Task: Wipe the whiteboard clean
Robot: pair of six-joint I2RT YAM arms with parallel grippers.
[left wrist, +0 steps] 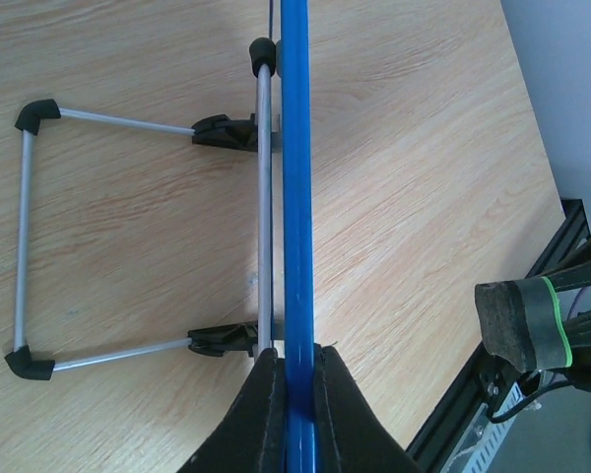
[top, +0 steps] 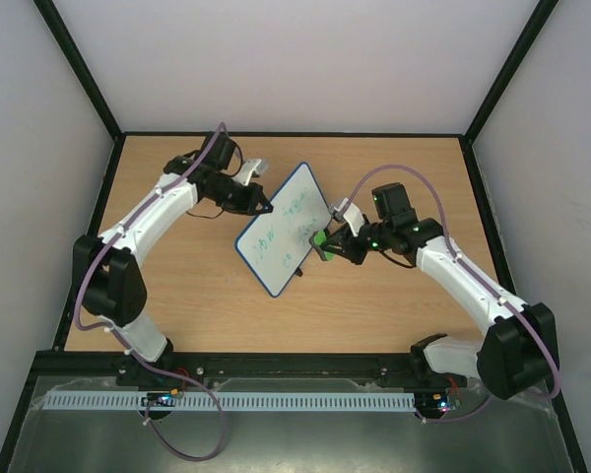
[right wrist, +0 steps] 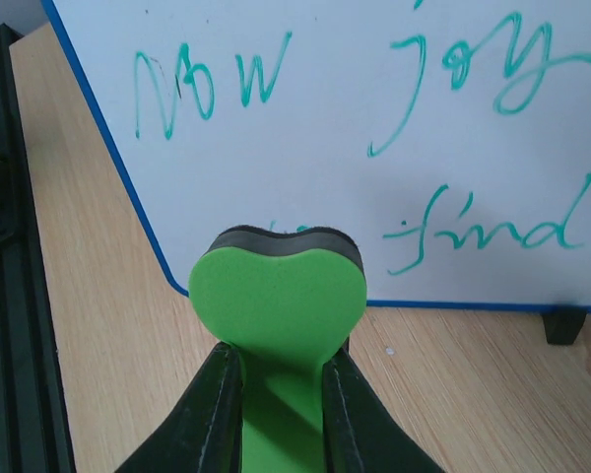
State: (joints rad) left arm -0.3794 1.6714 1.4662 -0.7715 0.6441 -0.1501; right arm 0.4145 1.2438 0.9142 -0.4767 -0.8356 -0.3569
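The green eraser (right wrist: 276, 296) is pinched by the right gripper (right wrist: 276, 367) and held at the 4 o'clock edge of the whiteboard (top: 281, 229), which is propped upright mid-table (top: 177, 296). The board's blue frame is clamped at 10 o'clock by the left gripper (left wrist: 288, 370). Green handwriting (right wrist: 492, 235) is seen across the face, so wiping is judged hardly started, with nearly everything left.

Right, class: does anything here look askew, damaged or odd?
The green eraser is pinched by the right gripper into a heart shape. The whiteboard stands diagonal to the table edges, clamped by the left gripper.
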